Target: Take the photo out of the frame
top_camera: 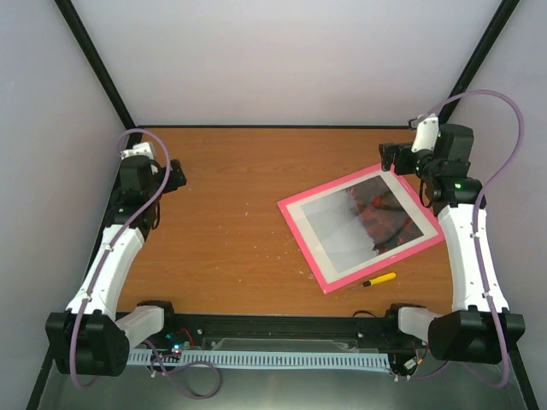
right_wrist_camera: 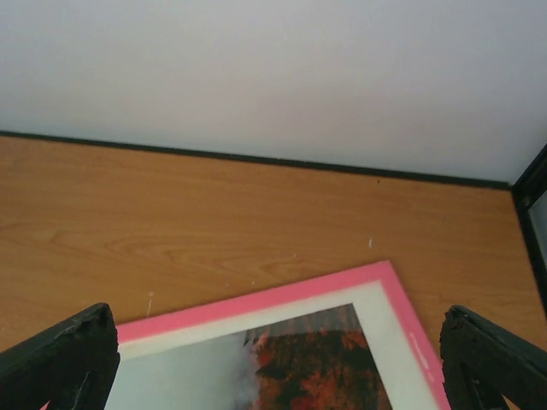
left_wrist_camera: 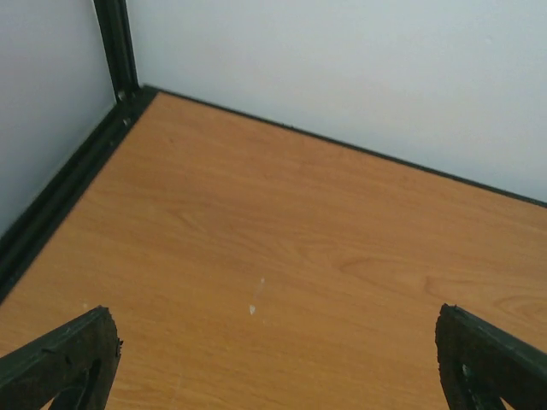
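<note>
Photo [top_camera: 367,224] is sitting face up inside the pink frame [top_camera: 333,187], misty grey on one half and orange-red trees on the other, with a thin white mat [right_wrist_camera: 380,312] showing between the print and the border. Whole thing lies flat on the wooden table [top_camera: 214,213], over on the right side, turned at an angle so one corner points toward the back right. Right gripper [right_wrist_camera: 282,350] hovers high above that far corner, jaws spread as wide as they go, holding nothing, and not touching the frame as far as I can see. Left gripper [left_wrist_camera: 273,350] is way off on the left, up near the back-left corner of the table, also wide open and empty, just wood grain under it. Small screwdriver [top_camera: 380,278] with a yellow handle lies on the table right beside the frame's near edge, on the side toward the arm bases. Can't tell if it actually touches the frame.
</note>
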Robot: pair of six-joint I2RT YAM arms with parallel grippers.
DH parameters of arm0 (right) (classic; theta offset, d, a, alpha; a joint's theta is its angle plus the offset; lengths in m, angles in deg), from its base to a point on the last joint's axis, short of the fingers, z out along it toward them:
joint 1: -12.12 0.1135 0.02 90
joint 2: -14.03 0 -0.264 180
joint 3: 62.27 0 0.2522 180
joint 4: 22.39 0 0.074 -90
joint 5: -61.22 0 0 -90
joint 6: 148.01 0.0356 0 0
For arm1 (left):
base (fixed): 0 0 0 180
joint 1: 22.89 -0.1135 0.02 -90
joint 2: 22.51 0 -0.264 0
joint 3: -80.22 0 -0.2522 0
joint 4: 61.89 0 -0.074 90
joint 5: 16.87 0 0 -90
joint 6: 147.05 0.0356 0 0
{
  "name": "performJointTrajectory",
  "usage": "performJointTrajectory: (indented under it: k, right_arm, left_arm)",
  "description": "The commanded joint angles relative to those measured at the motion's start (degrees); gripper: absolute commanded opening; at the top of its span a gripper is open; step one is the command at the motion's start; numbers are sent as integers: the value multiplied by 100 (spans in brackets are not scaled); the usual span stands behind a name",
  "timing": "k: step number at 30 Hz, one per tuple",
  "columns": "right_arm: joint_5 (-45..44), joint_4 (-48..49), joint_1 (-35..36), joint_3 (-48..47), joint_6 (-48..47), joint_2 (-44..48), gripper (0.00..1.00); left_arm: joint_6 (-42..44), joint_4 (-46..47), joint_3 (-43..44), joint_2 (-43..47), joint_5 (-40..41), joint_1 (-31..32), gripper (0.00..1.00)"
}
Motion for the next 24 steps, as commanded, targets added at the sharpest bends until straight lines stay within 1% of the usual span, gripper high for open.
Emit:
performJointTrajectory:
  k: [1,2,3,4,6,8,10,15,19,24]
  right_arm:
    - [228,-182,43,206,-188,-100,100]
    - [241,-287,45,218,-338,-129,100]
    - [200,-360,47,250,-433,-158,100]
    - [153,-457,49,275,-530,-188,100]
    - [119,-694,49,326,-821,-230,100]
    - [24,-913,33,412,-1093,-251,100]
    - [-91,-1122,-2,534,-1383,-271,100]
    - [-384,-1545,-243,1012,-2068,-268,100]
    - [-580,-1663,-523,1524,-2481,-289,100]
    - [-511,-1871,-1082,1899,-2808,-352,100]
  left_arm:
    - [-238,348,-221,79,-1308,-339,99]
    - [-250,429,-279,58,-1642,-393,96]
    - [-266,510,-332,24,-1943,-443,91]
    - [-282,566,-365,-21,-2264,-474,85]
    - [-321,594,-348,-155,-2743,-460,76]
    - [-281,550,-275,-285,-3039,-326,71]
    - [-196,572,-182,-404,-3181,-75,71]
    - [-96,482,289,-1029,-3452,690,78]
    - [-35,370,846,-1723,-3516,1287,81]
    - [100,61,1769,-2862,-3470,1848,80]
